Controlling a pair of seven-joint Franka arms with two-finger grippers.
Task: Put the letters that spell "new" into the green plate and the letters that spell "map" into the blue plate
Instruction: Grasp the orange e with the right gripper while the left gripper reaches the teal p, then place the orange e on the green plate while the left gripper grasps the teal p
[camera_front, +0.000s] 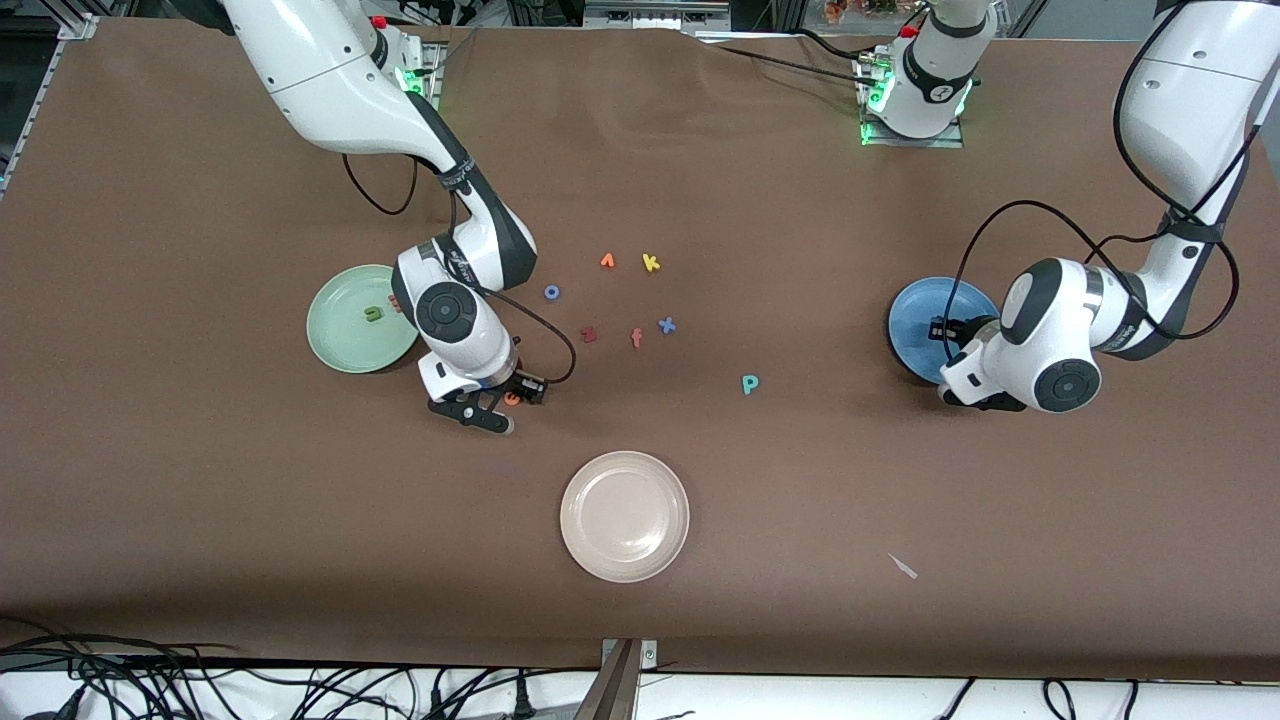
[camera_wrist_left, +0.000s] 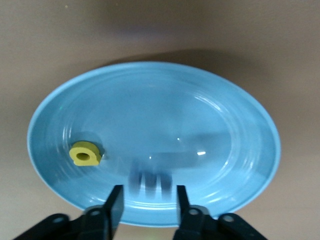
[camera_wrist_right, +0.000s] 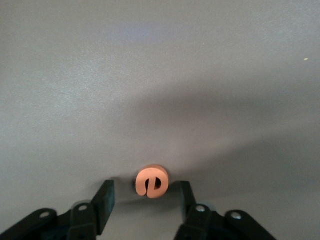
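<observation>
Orange e (camera_wrist_right: 152, 181), small rounded foam, lies flat on the brown table between the spread fingers of the right gripper (camera_wrist_right: 145, 200), not yet pinched. Step in hand: picking the e; next the jaws must close and carry it to the green plate (camera_front: 340, 345) just beside, where the green n (camera_front: 374, 314) already lies. Left gripper (camera_wrist_left: 146, 202) hangs part-open and empty over the glossy blue plate (camera_wrist_left: 225, 125); a blurred bluish shape below it is possibly the m. Yellow a (camera_wrist_left: 85, 154) rests in the plate. Teal p (camera_front: 749, 383) waits on the table.
</observation>
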